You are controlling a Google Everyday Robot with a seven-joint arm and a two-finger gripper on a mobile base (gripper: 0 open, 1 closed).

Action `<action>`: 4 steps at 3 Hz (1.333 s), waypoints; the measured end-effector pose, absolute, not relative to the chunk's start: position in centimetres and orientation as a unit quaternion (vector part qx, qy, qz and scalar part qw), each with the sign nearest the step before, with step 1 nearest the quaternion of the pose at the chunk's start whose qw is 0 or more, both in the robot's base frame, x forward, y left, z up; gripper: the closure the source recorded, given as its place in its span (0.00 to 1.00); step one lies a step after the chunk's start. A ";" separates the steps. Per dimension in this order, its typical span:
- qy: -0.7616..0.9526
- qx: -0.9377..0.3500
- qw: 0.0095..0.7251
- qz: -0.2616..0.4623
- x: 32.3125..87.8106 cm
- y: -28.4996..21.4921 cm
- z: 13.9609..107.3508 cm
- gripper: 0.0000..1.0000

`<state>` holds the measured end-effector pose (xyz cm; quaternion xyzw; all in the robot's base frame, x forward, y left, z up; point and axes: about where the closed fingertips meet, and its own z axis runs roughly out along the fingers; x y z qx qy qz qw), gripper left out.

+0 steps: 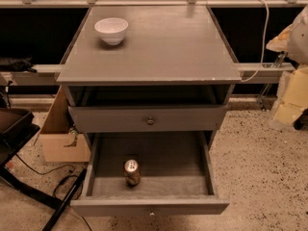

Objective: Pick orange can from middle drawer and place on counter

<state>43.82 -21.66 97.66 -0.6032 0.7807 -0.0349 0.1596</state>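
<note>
The orange can [132, 172] stands upright in the open middle drawer [149, 205], left of centre and near the drawer's front wall. The drawer is pulled fully out at the bottom of the grey cabinet. The counter [163, 47] is the cabinet's flat top. My gripper [291, 97] shows as a pale, blurred shape at the right edge of the camera view, level with the counter. It is well to the right of the cabinet, far from the can, and holds nothing that I can see.
A white bowl [111, 30] sits on the counter's back left. The knobbed upper drawer [150, 119] is slightly out above the open one. A cardboard box [60, 138] and cables lie on the floor to the left, beside a dark stand [17, 129]. A rail runs behind the cabinet.
</note>
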 end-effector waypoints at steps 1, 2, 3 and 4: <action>0.781 -0.601 0.166 -0.034 43.9 -21.8 98.0 0.00; 0.780 -0.595 0.194 0.004 44.5 -20.9 96.3 0.00; 0.759 -0.581 0.258 0.138 45.3 -18.7 85.4 0.00; 0.720 -0.559 0.338 0.233 45.4 -14.6 78.8 0.00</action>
